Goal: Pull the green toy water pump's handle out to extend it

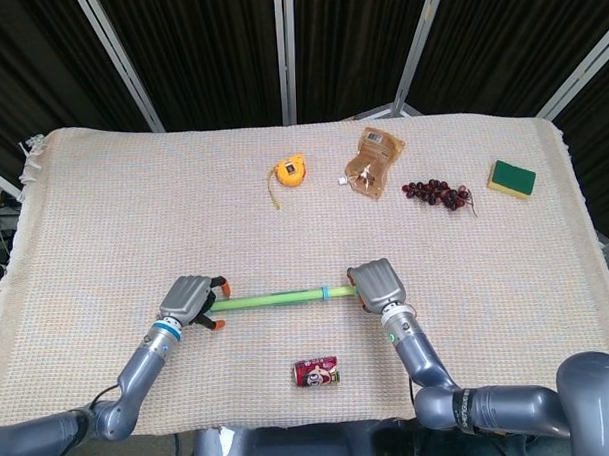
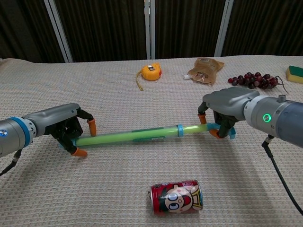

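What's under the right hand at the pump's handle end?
Under the right hand, the pump shows its pale green rod and a blue handle piece at the fingertips. The palm covers the rest of the handle; contact there is hidden.
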Controlling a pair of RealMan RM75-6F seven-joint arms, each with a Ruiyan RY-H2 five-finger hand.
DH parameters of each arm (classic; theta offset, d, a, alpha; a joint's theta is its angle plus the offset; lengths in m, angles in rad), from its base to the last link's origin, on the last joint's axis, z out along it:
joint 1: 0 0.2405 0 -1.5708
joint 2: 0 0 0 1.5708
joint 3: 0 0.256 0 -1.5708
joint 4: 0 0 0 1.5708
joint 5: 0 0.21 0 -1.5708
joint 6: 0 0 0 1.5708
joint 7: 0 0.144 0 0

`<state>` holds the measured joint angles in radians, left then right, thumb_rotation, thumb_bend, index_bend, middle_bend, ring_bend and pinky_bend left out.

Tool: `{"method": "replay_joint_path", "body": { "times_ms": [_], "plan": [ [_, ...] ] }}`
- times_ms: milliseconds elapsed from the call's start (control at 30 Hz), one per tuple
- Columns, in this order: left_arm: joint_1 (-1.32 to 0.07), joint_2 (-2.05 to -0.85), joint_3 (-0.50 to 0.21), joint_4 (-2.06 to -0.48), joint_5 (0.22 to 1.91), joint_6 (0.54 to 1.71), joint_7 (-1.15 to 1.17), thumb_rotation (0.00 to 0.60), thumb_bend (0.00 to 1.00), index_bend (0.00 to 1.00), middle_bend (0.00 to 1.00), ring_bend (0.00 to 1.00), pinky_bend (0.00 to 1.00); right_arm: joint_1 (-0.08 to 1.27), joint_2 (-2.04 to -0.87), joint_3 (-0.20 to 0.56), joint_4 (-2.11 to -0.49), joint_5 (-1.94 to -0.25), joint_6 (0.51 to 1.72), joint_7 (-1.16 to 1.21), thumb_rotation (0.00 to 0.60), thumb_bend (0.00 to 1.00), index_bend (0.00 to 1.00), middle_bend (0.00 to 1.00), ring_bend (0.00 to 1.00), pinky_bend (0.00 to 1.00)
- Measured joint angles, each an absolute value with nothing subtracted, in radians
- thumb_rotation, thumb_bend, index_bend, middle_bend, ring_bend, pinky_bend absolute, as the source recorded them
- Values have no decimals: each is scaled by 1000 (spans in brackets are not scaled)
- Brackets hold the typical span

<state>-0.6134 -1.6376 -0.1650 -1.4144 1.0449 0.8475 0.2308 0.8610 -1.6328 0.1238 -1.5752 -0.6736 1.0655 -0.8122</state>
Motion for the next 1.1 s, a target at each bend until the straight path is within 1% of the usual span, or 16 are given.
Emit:
{"method": "replay_joint_path", "body": {
  "times_ms": [100, 200, 467, 533, 700, 867, 1100],
  "plan": [
    [-616, -1641, -164, -1411, 1038, 851, 228, 600, 408, 574, 882, 850, 1000, 861, -1630, 123, -1578, -675, 1067, -810, 600, 485, 733, 1000, 1000, 1000],
    [-619, -1643, -163, -1410, 1034, 856, 226, 600, 471, 624, 882, 851, 1000, 861, -1626, 123, -1582, -677, 1069, -811, 600, 485, 734, 1000, 1000, 1000],
    [-623, -1642, -161, -1410, 1030, 871, 227, 600, 482, 723, 882, 850, 1000, 861, -1618, 122, -1593, -681, 1075, -810, 600, 485, 739, 1000, 1000, 1000],
    [-623, -1640, -161, -1412, 1030, 875, 228, 600, 484, 734, 882, 851, 1000, 860, -1616, 122, -1594, -684, 1077, -809, 600, 485, 740, 1000, 1000, 1000],
    [-621, -1619, -161, -1420, 1024, 887, 236, 600, 526, 747, 882, 851, 1000, 853, -1599, 121, -1600, -700, 1083, -794, 600, 485, 743, 1000, 1000, 1000],
    [-616, -1591, -157, -1425, 1009, 891, 238, 600, 526, 762, 882, 851, 1000, 840, -1568, 120, -1606, -719, 1092, -774, 600, 485, 744, 1000, 1000, 1000],
    [-603, -1540, -142, -1420, 1002, 891, 230, 600, 527, 768, 882, 851, 1000, 803, -1491, 121, -1620, -755, 1100, -708, 600, 485, 746, 1000, 1000, 1000]
  ]
}}
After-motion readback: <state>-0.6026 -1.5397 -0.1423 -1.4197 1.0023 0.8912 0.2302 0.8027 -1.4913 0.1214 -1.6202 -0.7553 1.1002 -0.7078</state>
